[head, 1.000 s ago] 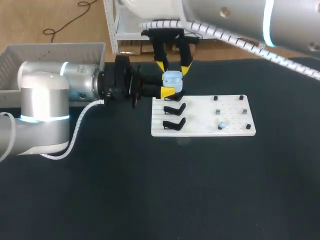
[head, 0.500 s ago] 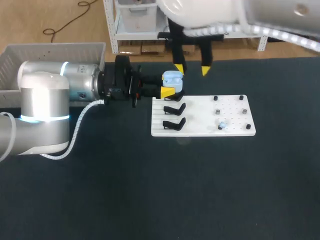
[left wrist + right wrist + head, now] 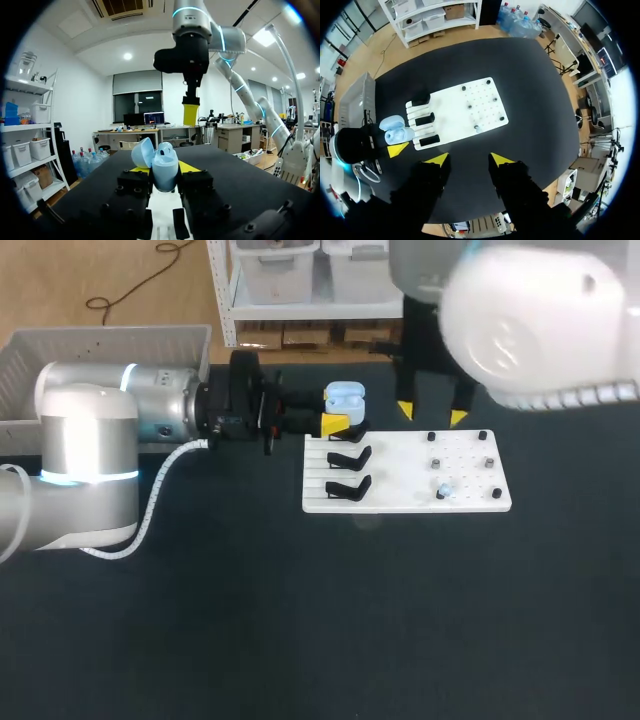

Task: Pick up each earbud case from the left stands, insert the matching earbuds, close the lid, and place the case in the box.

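L gripper [image 3: 163,175]: pinching earbud case [image 3: 345,397] from both sides; lid open; case at far-left edge of white board [image 3: 400,495].
R gripper [image 3: 431,415]: fingers spread, hovering over board's far edge, apart from case.
Stands [image 3: 348,457]: three black, on board's left.
Box [image 3: 100,340]: table's far-left corner.

The case [image 3: 345,396] sits in the left hand [image 3: 342,412] behind the board's [image 3: 400,490] three stands [image 3: 348,456], the right hand [image 3: 432,415] above the board's far edge.

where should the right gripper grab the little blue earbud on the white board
Probably from straight above with the open right gripper, pinching the earbud by its sides: it sits small and alone on the white board, against a small black peg.
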You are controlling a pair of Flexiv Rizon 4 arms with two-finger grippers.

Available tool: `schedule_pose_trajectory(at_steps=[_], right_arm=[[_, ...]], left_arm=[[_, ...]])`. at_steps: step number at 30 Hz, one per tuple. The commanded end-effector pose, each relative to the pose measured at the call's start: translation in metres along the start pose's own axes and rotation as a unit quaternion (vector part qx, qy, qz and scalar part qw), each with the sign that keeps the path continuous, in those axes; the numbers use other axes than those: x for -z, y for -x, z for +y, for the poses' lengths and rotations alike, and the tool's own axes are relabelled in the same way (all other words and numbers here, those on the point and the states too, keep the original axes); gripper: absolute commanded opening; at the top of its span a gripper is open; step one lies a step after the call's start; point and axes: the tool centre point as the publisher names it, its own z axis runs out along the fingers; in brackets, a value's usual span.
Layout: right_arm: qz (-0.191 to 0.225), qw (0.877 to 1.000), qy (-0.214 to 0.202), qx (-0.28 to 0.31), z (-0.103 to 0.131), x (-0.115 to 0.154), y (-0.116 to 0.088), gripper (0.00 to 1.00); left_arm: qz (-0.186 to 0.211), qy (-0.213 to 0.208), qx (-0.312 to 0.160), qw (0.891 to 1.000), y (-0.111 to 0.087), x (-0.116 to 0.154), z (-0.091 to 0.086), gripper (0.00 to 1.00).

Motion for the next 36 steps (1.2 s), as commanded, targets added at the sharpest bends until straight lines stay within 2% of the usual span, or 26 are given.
schedule_pose_trajectory(at_steps=[1, 4, 5, 11, 17, 26, 36], right_arm=[[-0.031, 0.989, 0.144, 0.0, -0.006, -0.015, -0.002, 0.49], [-0.028, 0.989, 0.143, 0.001, -0.007, -0.023, -0.001, 0.54], [-0.028, 0.989, 0.143, 0.001, -0.007, -0.025, -0.001, 0.6], [-0.03, 0.991, 0.128, -0.002, -0.009, -0.042, -0.002, 0.54], [-0.038, 0.993, 0.11, 0.0, -0.013, -0.057, -0.004, 0.55], [-0.056, 0.994, 0.087, 0.018, -0.016, -0.073, -0.005, 0.51], [-0.049, 0.996, 0.071, 0.026, -0.028, -0.106, 0.003, 0.49]], left_arm=[[-0.001, 0.008, 0.001, 1.0, -0.002, 0.01, -0.008, 0.0], [0.0, 0.013, 0.004, 1.0, -0.004, 0.019, -0.012, 0.0], [0.001, 0.015, 0.004, 1.0, -0.005, 0.021, -0.012, 0.0], [0.004, 0.016, 0.004, 1.0, -0.007, 0.028, -0.014, 0.0], [0.004, 0.001, 0.003, 1.0, -0.007, 0.027, -0.013, 0.0], [0.004, 0.001, 0.003, 1.0, -0.007, 0.027, -0.013, 0.0], [0.004, 0.001, 0.003, 1.0, -0.007, 0.027, -0.013, 0.0]])
